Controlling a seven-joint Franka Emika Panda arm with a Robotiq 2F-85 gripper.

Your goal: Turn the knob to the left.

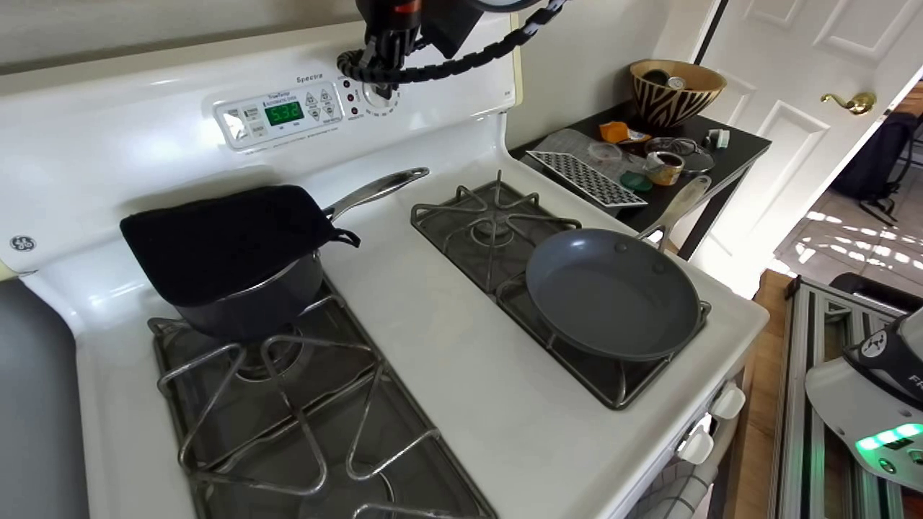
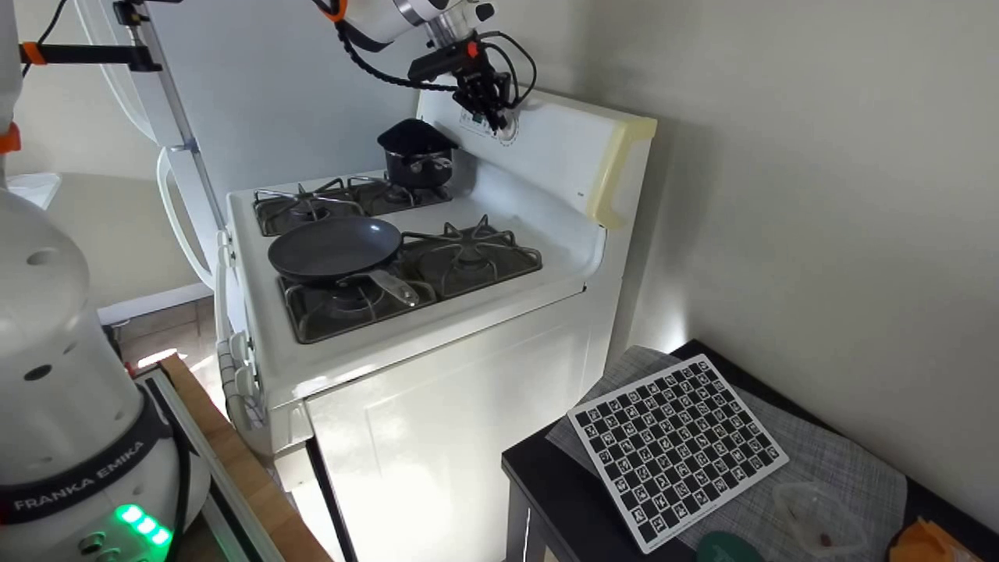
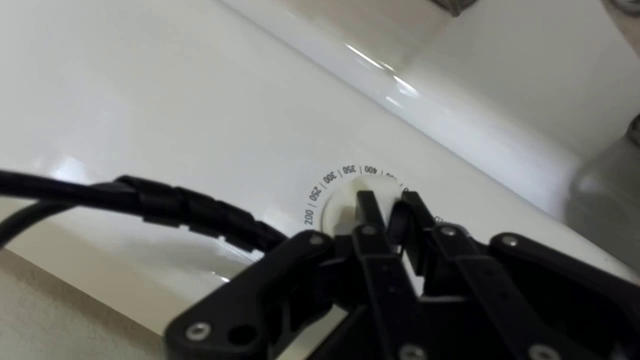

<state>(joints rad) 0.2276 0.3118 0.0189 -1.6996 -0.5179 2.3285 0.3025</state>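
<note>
The gripper [image 3: 390, 197] is right at its work. Its two black fingers [image 3: 368, 207] are side by side, with a thin gap between the tips. I cannot tell if they are pinching anything, because they hide the spot where they would touch. In the wrist view they point up toward about eleven o'clock.

At the tips is the white oven temperature knob [image 3: 342, 202], on the back panel [image 3: 175, 100] of the gas range [image 1: 447, 303]. What shows of it peeks out from nine to twelve o'clock of the fingers. (If it has a bar to hold, the fingers cover it, so I cannot say which way it lies.) Temperature numbers [image 3: 329, 177] go round it, with 200 near nine o'clock and 400 near twelve.

The next move, I think, hangs on lining up: the gripper seems a little to the three o'clock side of the knob's middle. To turn left, the knob's top in that view should go from twelve toward nine. An off-middle hold might slip.

Only one arm [image 2: 390, 16] is here to do it. The wrapped cable [image 3: 190, 207] reaches in from nine o'clock and could tug. Farther out, in an exterior view, the clock display [image 1: 285, 113] is at nine o'clock from the knob and the frying pan [image 1: 613, 295] at four.
</note>
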